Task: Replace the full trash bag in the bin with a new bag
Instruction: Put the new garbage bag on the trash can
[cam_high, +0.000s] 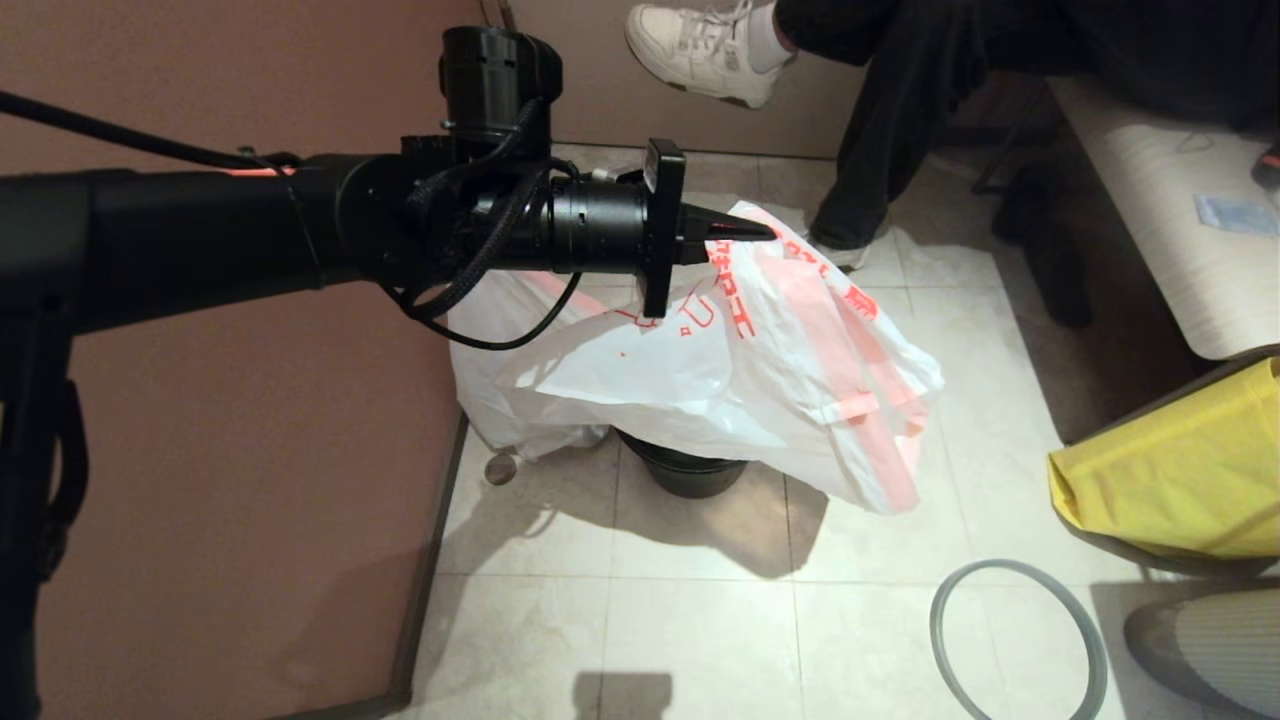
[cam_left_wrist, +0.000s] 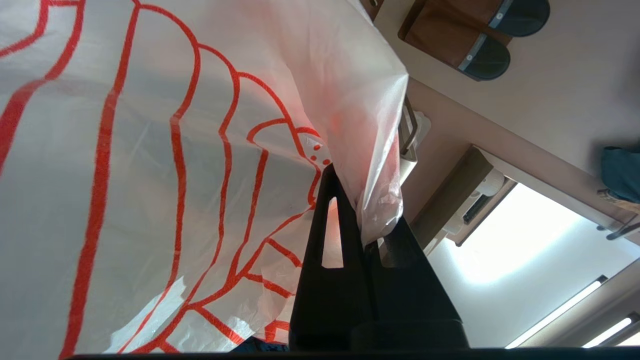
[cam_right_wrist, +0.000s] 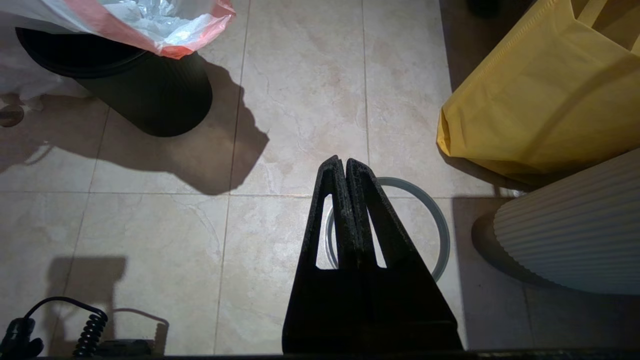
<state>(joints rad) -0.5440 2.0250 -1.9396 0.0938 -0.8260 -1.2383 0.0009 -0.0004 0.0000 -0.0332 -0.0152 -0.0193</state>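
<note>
Beige floor tiles (cam_high: 700, 640) beside a brown wall carry the bin (cam_high: 690, 470), standing upright. Above it hangs the new bag (cam_high: 740, 380), printed in red, its edge pinched in the closed left gripper (cam_high: 765, 232). Behind, apparently the full trash bag (cam_high: 500, 400) rests against the wall. Right gripper (cam_right_wrist: 345, 162) hangs closed and empty over the grey ring (cam_right_wrist: 440, 230), near a yellow bag (cam_high: 1180, 480).

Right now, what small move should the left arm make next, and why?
Probably raise the new bag slightly, keeping it held up while the right arm comes in. The left gripper is shut on the bag's edge, and the bag hangs above the bin, whose grey ring lies off on the floor. The full trash bag sits beside the bin.
</note>
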